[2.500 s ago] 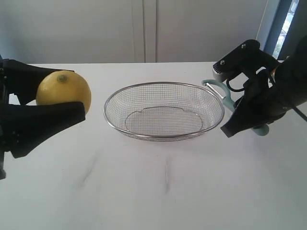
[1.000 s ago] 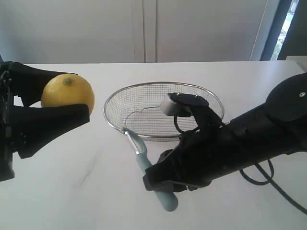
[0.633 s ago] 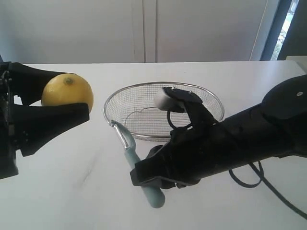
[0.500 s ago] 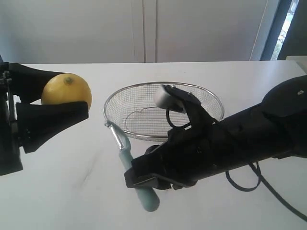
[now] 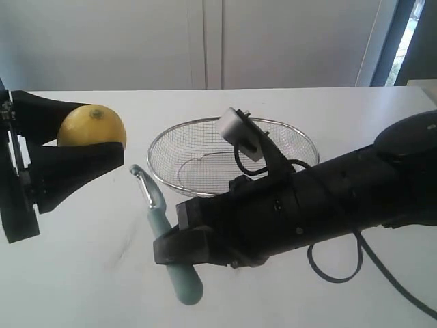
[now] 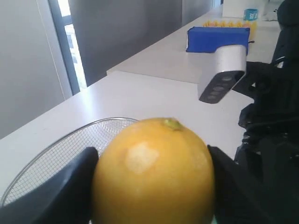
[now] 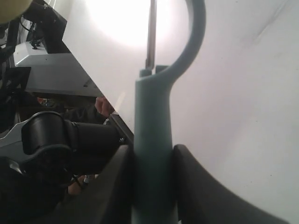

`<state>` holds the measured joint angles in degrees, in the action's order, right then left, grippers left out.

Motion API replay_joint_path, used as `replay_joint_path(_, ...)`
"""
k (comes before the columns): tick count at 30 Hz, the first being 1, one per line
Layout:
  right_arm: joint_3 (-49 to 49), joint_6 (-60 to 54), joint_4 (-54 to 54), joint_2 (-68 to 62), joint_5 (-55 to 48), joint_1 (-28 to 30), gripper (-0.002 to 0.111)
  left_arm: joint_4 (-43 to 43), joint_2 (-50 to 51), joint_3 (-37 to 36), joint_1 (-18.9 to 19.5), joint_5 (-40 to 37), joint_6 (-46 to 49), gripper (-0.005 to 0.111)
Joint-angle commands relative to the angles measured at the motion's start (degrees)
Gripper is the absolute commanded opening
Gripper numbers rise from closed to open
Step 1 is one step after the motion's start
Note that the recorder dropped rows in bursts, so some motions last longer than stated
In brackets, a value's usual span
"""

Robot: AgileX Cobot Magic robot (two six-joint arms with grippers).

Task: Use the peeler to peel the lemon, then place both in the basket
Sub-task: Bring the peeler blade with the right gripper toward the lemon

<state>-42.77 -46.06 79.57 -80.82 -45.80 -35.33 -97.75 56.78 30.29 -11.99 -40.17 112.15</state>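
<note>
Lemon (image 5: 91,125) is clamped in our left hand (image 5: 109,140) above the desk (image 5: 82,273); our right hand (image 5: 174,247) grips the peeler (image 5: 160,219) by its handle, long axis aiming the blade toward it, near but apart

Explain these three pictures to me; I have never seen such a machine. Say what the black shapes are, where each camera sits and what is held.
The black shapes are two robot arms, each ending in a two-fingered gripper. The wide picture comes from a camera off the arms. The other two come from a camera on each arm's wrist, looking along its fingers. A silver wire basket sits on the white table. The left gripper is shut on a yellow lemon, held up off the table. The right gripper is shut on the pale teal handle of a peeler, whose looped blade head points toward the lemon.
</note>
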Motion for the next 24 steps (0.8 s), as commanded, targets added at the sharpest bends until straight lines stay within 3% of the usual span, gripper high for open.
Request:
replay_joint_path(1, 0.13, -0.69, 1.12, 0.21, -0.38, -0.06, 0.0, -1.0, -0.11, 0.31, -2.07, 4.0, 1.16, 0.0)
replay_joint_path(10, 0.13, -0.69, 1.12, 0.21, 1.22, -0.06, 0.0, 8.99, -5.94, 0.97, -9.36, 16.68, -7.24, 0.0)
replay_joint_path(24, 0.13, -2.85, 3.32, 0.09, 5.45, -0.06, 0.0, 7.2, -7.1, 0.97, -9.51, 14.83, -7.22, 0.0)
